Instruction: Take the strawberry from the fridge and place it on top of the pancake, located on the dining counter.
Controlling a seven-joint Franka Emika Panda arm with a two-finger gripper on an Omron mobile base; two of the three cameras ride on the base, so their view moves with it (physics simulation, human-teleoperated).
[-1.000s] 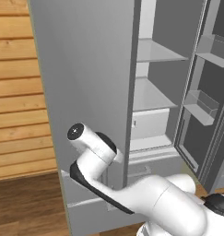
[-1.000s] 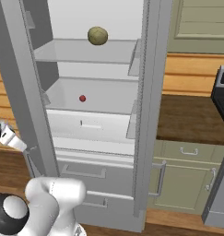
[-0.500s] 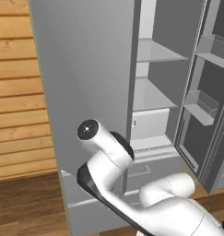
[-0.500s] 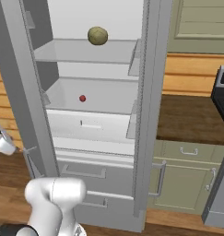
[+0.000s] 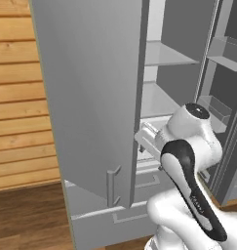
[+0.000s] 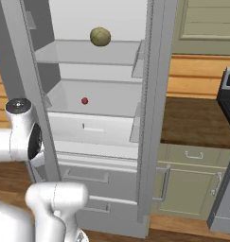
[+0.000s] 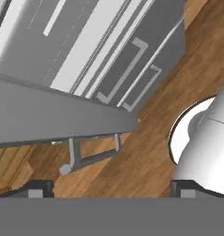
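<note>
The fridge (image 6: 152, 118) stands open, its big grey door (image 5: 86, 97) swung out to the left. On its middle white shelf lies the tiny dark-red strawberry (image 6: 84, 100), alone. My arm (image 5: 190, 146) bends in front of the opening, with its hand close to the door's inner edge, low beside the shelves. My gripper (image 7: 111, 190) is open with nothing between its fingertips. It looks down at the door's lower edge, a bar handle (image 7: 90, 156) and the two drawers (image 7: 127, 69). The pancake and the dining counter are out of view.
An olive-brown ball (image 6: 100, 36) sits on the upper shelf. Door bins (image 5: 220, 110) hang on the right-hand door. Pale green cabinets (image 6: 192, 184) under a wooden counter stand right of the fridge, then a dark stove (image 6: 227, 104). Wooden floor (image 7: 155, 147) lies below.
The arm has swung right, from in front of the left door to the fridge opening, and now shows at the left edge of the right base view. The gripper stays open.
</note>
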